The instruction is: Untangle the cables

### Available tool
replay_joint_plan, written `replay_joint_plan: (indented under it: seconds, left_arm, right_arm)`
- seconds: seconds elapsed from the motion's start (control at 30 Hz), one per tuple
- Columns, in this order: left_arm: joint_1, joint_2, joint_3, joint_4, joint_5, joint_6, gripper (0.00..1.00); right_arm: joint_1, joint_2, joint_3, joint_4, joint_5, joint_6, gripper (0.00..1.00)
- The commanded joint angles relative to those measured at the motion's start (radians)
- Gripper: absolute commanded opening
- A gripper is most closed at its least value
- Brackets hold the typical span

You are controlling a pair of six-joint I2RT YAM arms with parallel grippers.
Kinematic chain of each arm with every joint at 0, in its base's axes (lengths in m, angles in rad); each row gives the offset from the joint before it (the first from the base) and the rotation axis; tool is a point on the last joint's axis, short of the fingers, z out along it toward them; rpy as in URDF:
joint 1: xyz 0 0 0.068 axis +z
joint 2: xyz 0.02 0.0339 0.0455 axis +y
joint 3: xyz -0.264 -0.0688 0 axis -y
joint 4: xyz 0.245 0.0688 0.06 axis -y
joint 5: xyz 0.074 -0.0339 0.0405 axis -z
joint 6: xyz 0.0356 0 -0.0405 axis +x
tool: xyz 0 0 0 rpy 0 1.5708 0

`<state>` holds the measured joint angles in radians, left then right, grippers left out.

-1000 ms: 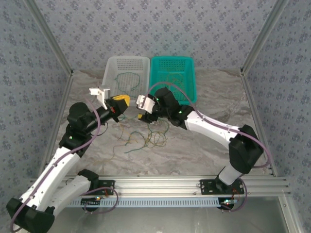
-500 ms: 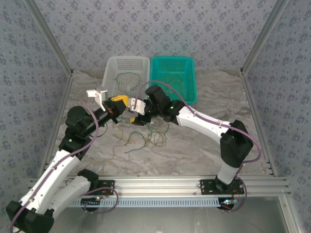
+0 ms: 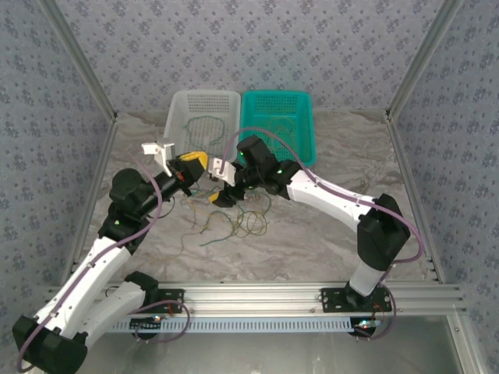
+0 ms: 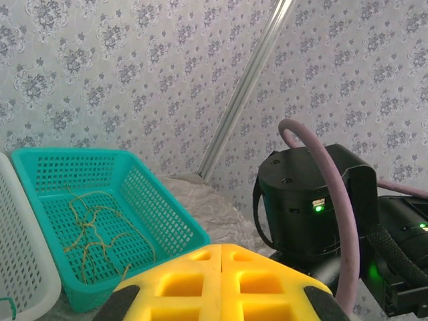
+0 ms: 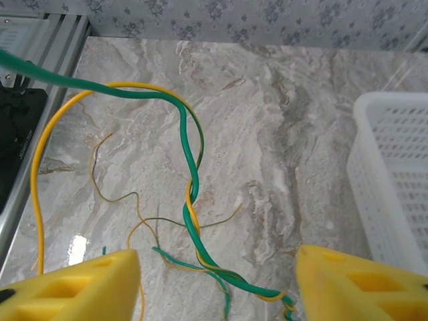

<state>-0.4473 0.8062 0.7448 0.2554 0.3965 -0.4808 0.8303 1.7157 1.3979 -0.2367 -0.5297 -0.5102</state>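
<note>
Right hand: jaws partly open, straddling a twisted green-and-yellow pair of cables, not clamped. Left hand: pads shut together, can't tell if it holds anything. Surface carries one loose tangle, strand count unreadable. Two baskets: white basket holds a green loop, teal basket holds tan strands.

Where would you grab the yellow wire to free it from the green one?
Grip the yellow wire on its bare loop, which swings well clear of the green wire, coming from above, across the strand. At the twist the two wind together, so a pinch would likely catch both. The open right end effector would shift sideways to that loop.
</note>
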Motion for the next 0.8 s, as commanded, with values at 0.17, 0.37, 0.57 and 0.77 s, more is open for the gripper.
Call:
replay_joint_plan:
  seconds: [0.17, 0.37, 0.57, 0.77]
  left_arm:
    - [-0.007, -0.048, -0.015, 0.088, -0.007, -0.028, 0.00]
    - [-0.006, -0.057, -0.026, 0.071, -0.036, -0.017, 0.00]
    - [0.002, -0.101, -0.058, 0.055, -0.118, 0.011, 0.00]
    - [0.036, -0.174, -0.117, 0.037, -0.214, 0.023, 0.00]
  right_arm:
    - [0.012, 0.093, 0.041, 0.019, 0.056, -0.005, 0.53]
    - [0.003, 0.078, 0.046, 0.043, 0.107, 0.031, 0.04]
    - [-0.049, -0.048, -0.006, 0.097, 0.172, 0.167, 0.00]
    - [-0.160, -0.195, -0.078, 0.121, 0.143, 0.342, 0.00]
